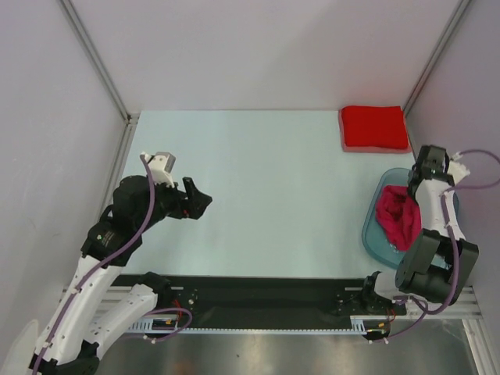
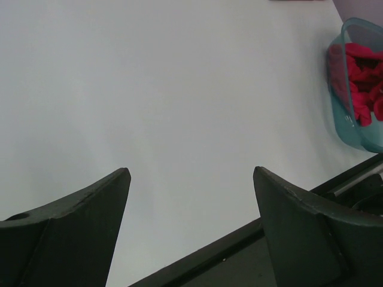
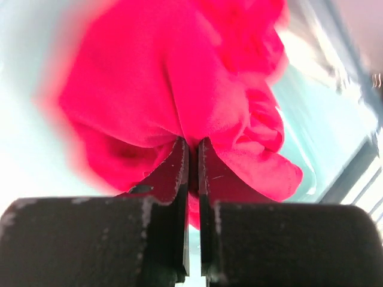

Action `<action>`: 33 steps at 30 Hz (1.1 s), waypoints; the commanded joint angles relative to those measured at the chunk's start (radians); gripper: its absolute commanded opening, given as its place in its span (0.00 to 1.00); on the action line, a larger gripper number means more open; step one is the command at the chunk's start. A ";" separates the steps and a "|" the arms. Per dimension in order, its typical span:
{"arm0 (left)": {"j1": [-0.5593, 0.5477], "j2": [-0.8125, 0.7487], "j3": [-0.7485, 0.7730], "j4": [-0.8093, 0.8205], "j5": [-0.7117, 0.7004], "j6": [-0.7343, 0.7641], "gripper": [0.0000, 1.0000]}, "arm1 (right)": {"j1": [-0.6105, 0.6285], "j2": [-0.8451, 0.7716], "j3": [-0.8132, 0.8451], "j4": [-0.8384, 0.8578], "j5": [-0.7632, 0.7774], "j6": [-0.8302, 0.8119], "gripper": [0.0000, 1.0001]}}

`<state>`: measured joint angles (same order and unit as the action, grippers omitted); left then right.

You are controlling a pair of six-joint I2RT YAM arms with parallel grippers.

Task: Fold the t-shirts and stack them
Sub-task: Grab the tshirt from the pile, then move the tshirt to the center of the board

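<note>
**Here, right gripper [image 1: 403, 205] nearest**

From above, we see it down in the tub [image 1: 370, 231], on the magenta t-shirt [image 1: 394, 220]; the red t-shirt [image 1: 373, 127] lies folded beyond. Left wrist: left gripper [image 2: 191, 173] gapes, well apart. Right wrist: jaws pinch cloth just ahead.

Table [image 1: 266, 180] middle open — tub [image 1: 370, 233], red t-shirt [image 1: 373, 129] crowd right.

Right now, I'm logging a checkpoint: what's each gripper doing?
Left gripper: open, holding nothing.
Right gripper: shut on the magenta-pink t-shirt.
</note>
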<state>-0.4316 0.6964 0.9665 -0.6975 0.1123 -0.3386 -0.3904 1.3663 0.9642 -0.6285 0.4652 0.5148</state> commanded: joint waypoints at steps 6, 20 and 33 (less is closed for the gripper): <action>-0.006 -0.028 0.097 -0.032 0.086 -0.046 0.85 | 0.449 -0.128 0.620 -0.235 0.262 -0.073 0.00; -0.002 -0.118 0.178 -0.198 0.047 -0.140 0.81 | 1.671 -0.154 0.799 0.088 0.735 -0.377 0.21; -0.016 -0.045 -0.001 -0.166 0.194 -0.279 0.73 | 1.375 -0.381 0.239 -0.070 -0.197 0.078 1.00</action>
<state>-0.4335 0.5934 1.0443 -0.9234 0.1879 -0.5297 1.1290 1.1133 1.2926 -0.7681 0.6445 0.5312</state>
